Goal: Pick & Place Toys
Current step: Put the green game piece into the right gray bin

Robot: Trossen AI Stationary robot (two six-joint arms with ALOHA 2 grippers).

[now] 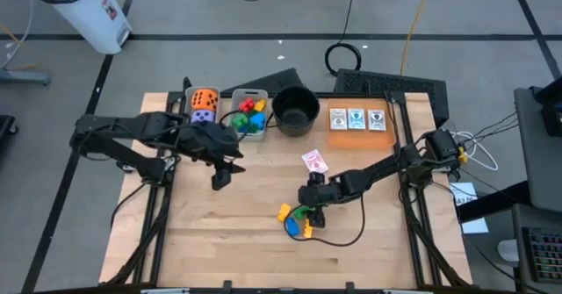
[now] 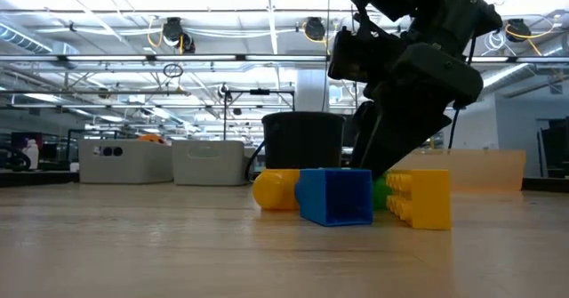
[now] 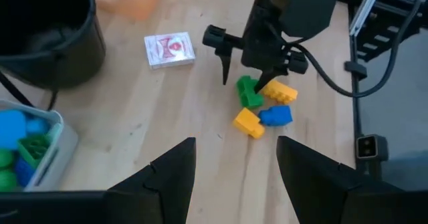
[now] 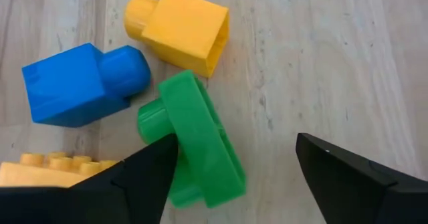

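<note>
Down in the near half of the wooden table (image 1: 219, 233), the right gripper (image 4: 231, 167) drops over the green block (image 4: 194, 147), fingers spread either side of it, one pad touching, nothing clamped yet. The green block lies tipped among a blue block (image 4: 80, 83) and two yellow ones, stud aimed at the blue. Farther back, the left gripper (image 3: 234, 177) hovers parted and empty, near the grey bin (image 1: 249, 111) of sorted toys.

A round black pot (image 1: 295, 110) stands near the back of the wooden tabletop (image 1: 237, 233). A grey bin (image 1: 249, 95) sits just beside the pot. Another bin (image 1: 203, 106) sits next to that one. A white trash can (image 1: 83, 9) stands on the grey floor (image 1: 219, 22), well apart from the tabletop.
</note>
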